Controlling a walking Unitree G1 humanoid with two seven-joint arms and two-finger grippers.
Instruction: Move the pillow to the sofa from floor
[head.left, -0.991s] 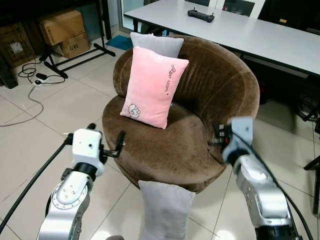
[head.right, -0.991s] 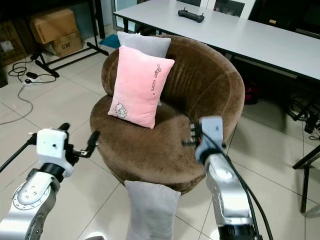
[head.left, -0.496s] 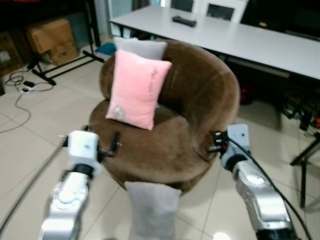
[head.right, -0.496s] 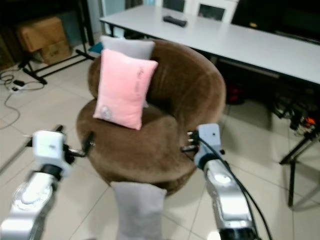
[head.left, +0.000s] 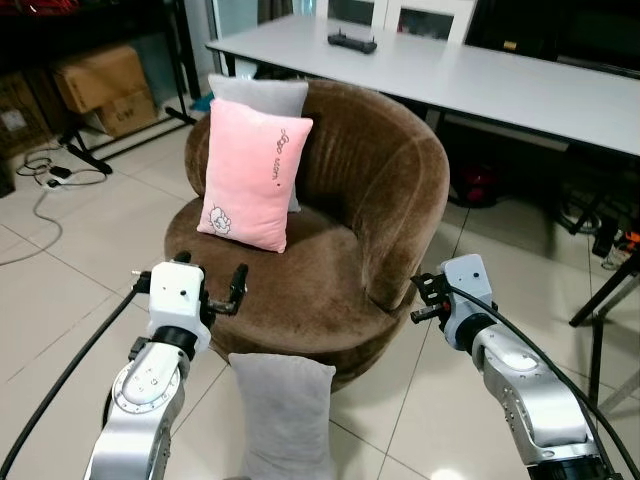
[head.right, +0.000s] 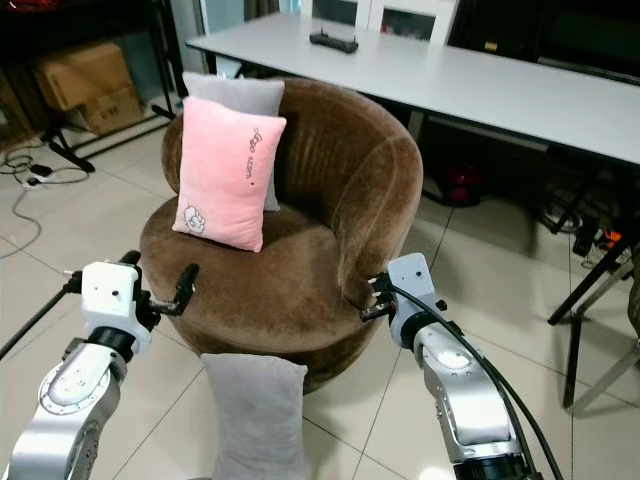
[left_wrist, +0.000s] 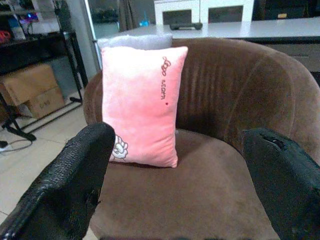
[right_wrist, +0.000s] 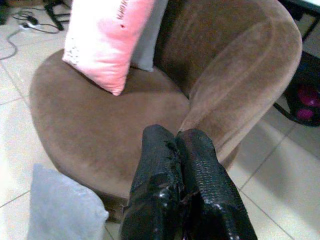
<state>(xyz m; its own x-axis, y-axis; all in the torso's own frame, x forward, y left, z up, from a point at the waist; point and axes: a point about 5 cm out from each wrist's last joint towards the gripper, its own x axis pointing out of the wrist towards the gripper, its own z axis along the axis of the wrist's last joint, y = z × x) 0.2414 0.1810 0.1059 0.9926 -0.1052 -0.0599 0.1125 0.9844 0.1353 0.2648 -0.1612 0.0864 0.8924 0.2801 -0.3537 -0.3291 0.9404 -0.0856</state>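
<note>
— On the floor (head.left: 60, 280), against the front edge of the round brown sofa (head.left: 400, 190), what do you see?

— A grey pillow (head.left: 282, 415) stands upright on the tiles, touching the sofa's base, between the two arms. Neither gripper has hold of it.

— How are the arms posed?

— Both are raised with forearms reaching forward, one on each side of the seat. The left gripper (head.left: 205, 290) is level with the seat's front-left edge, its two black fingers (left_wrist: 75, 190) spread wide with nothing between them, pointing at the backrest. The right gripper (head.left: 422, 300) is just beside the seat's right edge, below the curved armrest; its fingers (right_wrist: 175, 200) are pressed together and grasp nothing.

— What already sits on the sofa?

— A pink pillow (head.left: 252, 175) with a small cartoon print leans upright against the backrest at the seat's rear-left. Another grey cushion (head.left: 262, 100) stands behind it, mostly hidden.

— And beyond?

— A long white tabletop (head.left: 520, 75) runs behind the sofa with a dark controller (head.left: 352, 42) near its far edge. Cardboard boxes (head.left: 100, 85) and cables (head.left: 45, 175) lie at the far left.
</note>
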